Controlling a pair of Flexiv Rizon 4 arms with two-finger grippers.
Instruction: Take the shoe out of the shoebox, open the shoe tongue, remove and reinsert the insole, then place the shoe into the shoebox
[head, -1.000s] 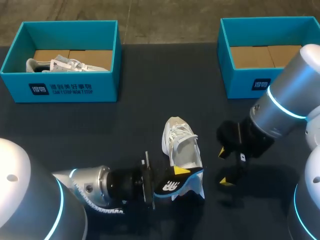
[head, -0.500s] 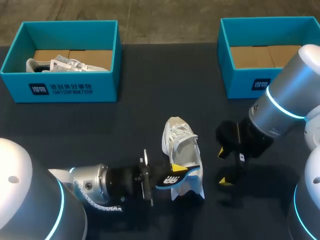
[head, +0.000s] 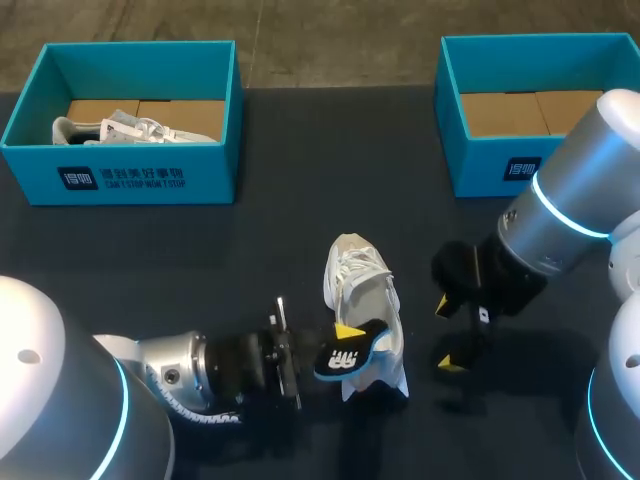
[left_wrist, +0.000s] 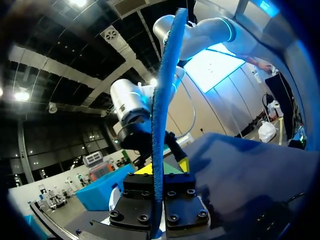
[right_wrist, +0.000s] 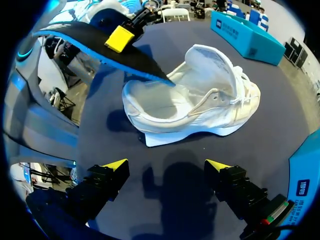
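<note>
The left shoebox (head: 50, 180) at the far left holds a second shoe (head: 130, 130). Nearer the robot, the left jaws are clamped on the blue-edged insole (head: 345, 358), whose tip meets the heel opening of the white shoe (head: 362, 290). That shoe stands on its sole mid-surface (head: 300, 220), outside both boxes. Just beside it, the right jaws hang open and empty, their 2 yellow tips apart. The right shoebox (head: 480, 165) sits far right.

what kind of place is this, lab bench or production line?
Probably a robot test bench, not a line: one dark table, a teal left shoebox and right shoebox, one white shoe, its insole pinched in the left gripper.
</note>
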